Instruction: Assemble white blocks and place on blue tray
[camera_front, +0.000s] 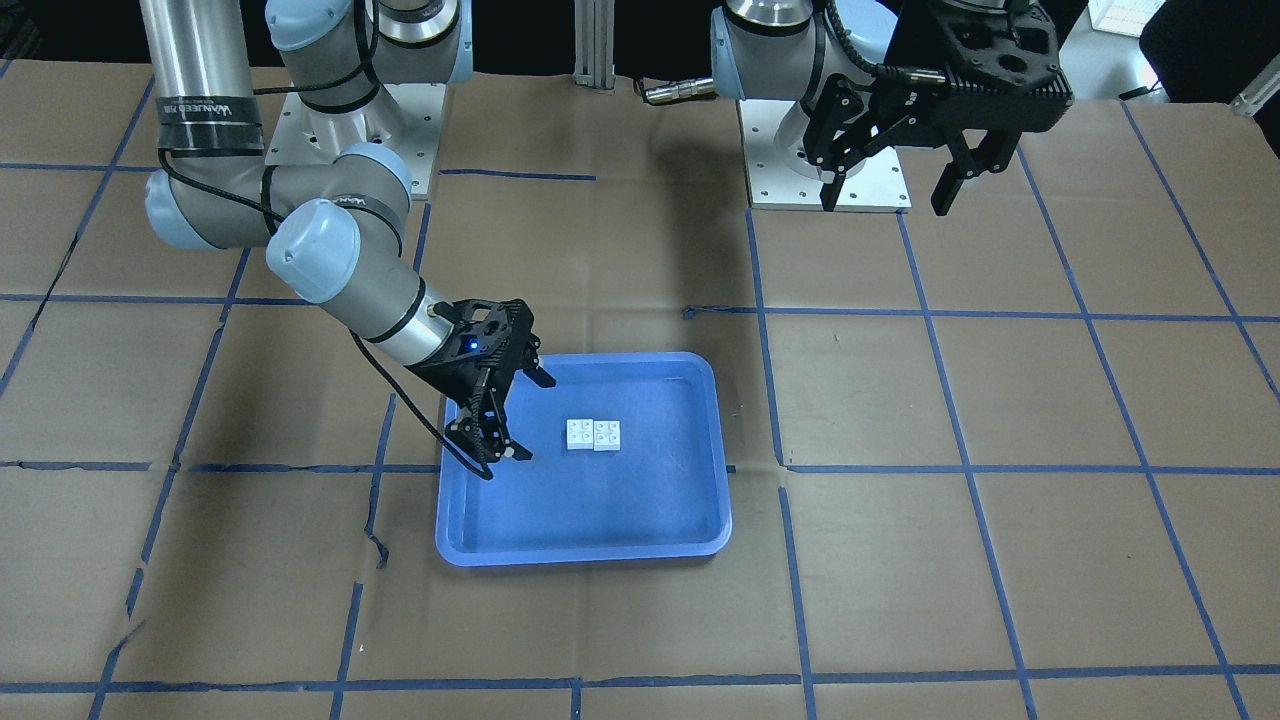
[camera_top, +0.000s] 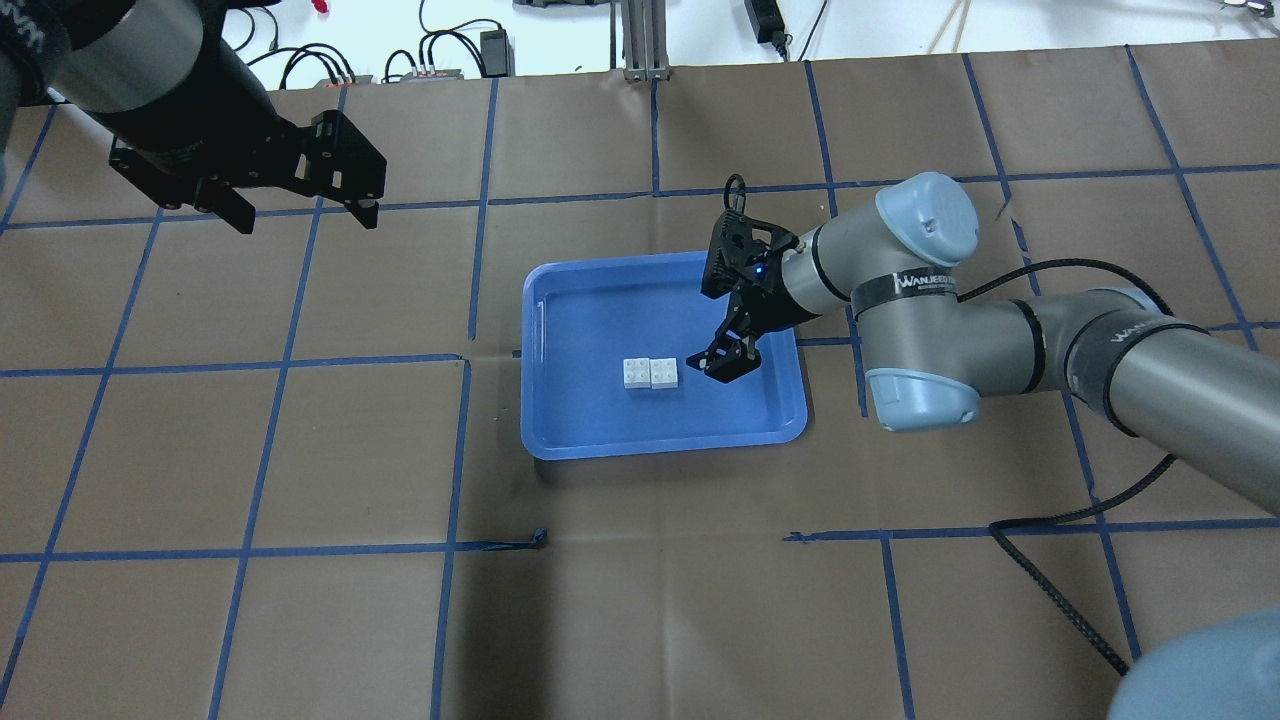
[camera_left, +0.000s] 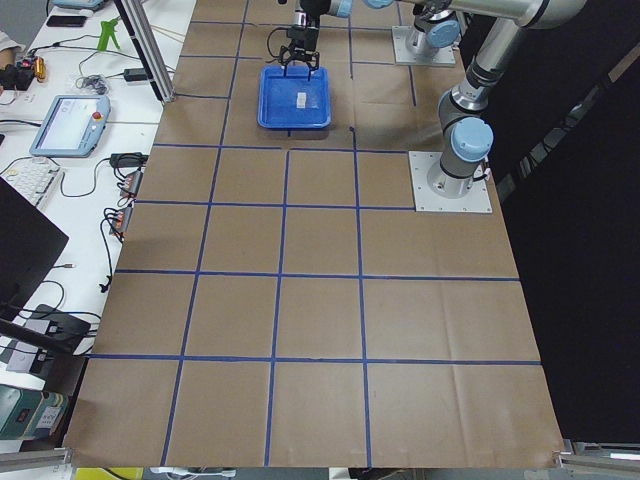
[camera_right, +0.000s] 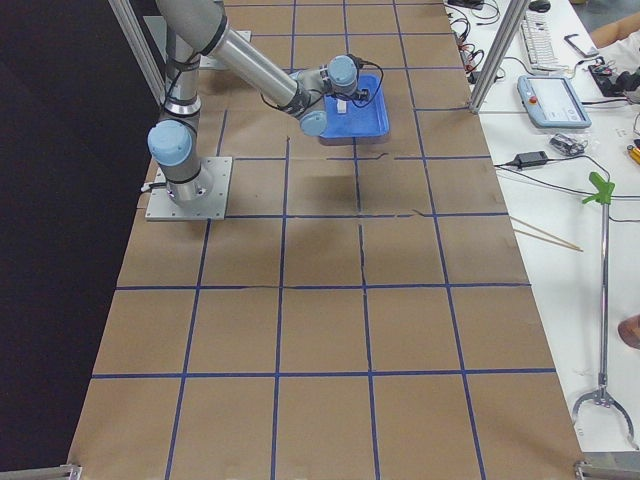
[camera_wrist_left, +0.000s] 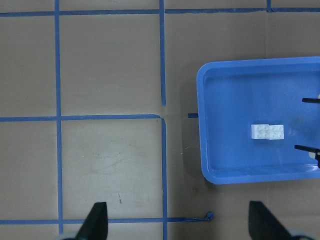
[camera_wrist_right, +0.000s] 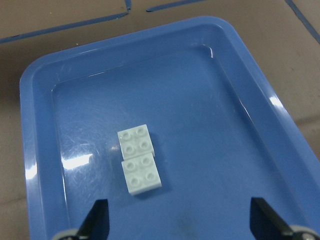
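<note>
The two white blocks (camera_front: 592, 434) lie side by side, touching, on the floor of the blue tray (camera_front: 620, 505). I cannot tell whether they are locked together. They also show in the overhead view (camera_top: 650, 373) and the right wrist view (camera_wrist_right: 139, 159). My right gripper (camera_front: 528, 416) is open and empty, low over the tray (camera_top: 600, 320), just beside the blocks and apart from them. My left gripper (camera_front: 888, 200) is open and empty, raised high near its base, far from the tray. Its wrist view shows the tray (camera_wrist_left: 225, 90) and the blocks (camera_wrist_left: 267, 132).
The table is covered in brown paper with a blue tape grid. The two arm base plates (camera_front: 825, 160) stand at the robot's side. Operator desks with a teach pendant (camera_left: 68, 122) and cables lie beyond the table edge.
</note>
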